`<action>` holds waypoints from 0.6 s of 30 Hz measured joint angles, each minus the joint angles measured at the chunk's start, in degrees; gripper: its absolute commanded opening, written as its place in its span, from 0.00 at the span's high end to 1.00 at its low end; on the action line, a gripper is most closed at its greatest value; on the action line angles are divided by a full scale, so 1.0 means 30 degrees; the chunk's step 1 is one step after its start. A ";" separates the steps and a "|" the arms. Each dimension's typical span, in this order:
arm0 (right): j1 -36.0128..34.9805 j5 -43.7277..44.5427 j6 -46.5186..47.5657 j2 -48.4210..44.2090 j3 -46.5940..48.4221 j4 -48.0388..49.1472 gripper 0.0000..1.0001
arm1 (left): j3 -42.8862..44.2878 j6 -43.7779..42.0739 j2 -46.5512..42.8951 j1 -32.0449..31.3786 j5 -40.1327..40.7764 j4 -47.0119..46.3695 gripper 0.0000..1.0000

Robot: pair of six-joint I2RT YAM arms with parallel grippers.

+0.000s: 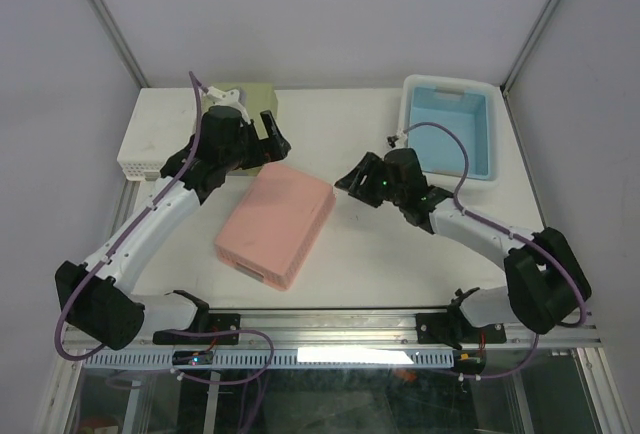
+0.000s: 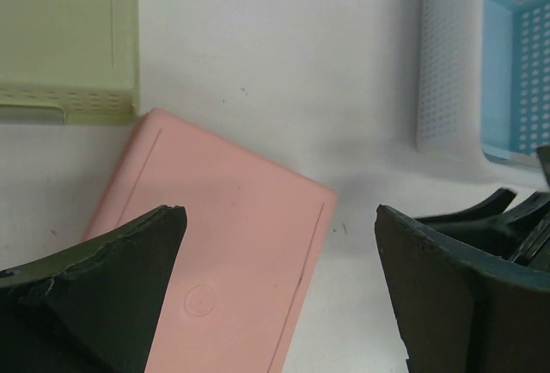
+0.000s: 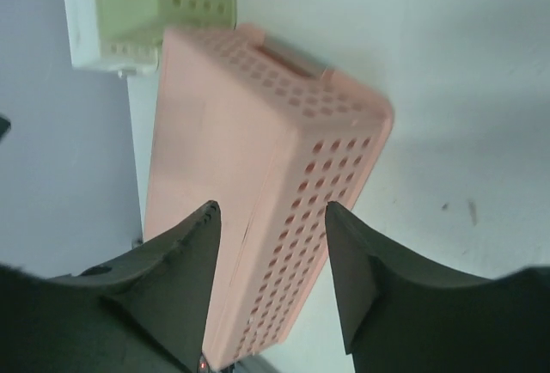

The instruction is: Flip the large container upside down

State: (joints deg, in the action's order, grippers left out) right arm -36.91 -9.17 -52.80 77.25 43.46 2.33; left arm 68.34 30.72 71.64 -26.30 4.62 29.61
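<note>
The large pink perforated container (image 1: pixel 275 226) lies bottom up in the middle of the table, its flat base facing up. It also shows in the left wrist view (image 2: pixel 223 244) and the right wrist view (image 3: pixel 249 184). My left gripper (image 1: pixel 268 144) is open and empty, above the container's far corner; in its own view (image 2: pixel 279 210) the jaws stand wide apart over the base's edge. My right gripper (image 1: pixel 346 182) is open and empty, just right of the container and apart from it; in its own view (image 3: pixel 271 210) the jaws frame the perforated side wall.
A pale green container (image 1: pixel 250 104) stands at the back left, bottom up, also in the left wrist view (image 2: pixel 64 38). A white perforated basket (image 1: pixel 140 149) sits at the left table edge. A white basket with a blue tub inside (image 1: pixel 452 129) stands at the back right.
</note>
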 measured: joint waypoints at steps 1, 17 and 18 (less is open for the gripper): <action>0.0663 0.0219 0.0000 0.0175 0.0131 0.0138 0.50 | -0.0007 -0.0007 0.0248 0.0000 -0.0007 0.0211 0.01; -0.0233 -0.2266 0.0816 1.1956 1.0462 -0.0102 0.64 | -0.0044 0.0029 -0.0678 0.0000 0.0291 0.0758 0.01; -0.0568 -0.2594 0.0984 1.2276 1.1023 -0.0204 0.64 | -0.0044 0.0029 -0.0678 0.0000 0.0291 0.0758 0.01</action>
State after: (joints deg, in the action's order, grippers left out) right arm -38.61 -16.95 -49.84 114.08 76.53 1.72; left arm 68.20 30.81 69.60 -26.30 5.50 31.88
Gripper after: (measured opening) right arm 0.372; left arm 0.990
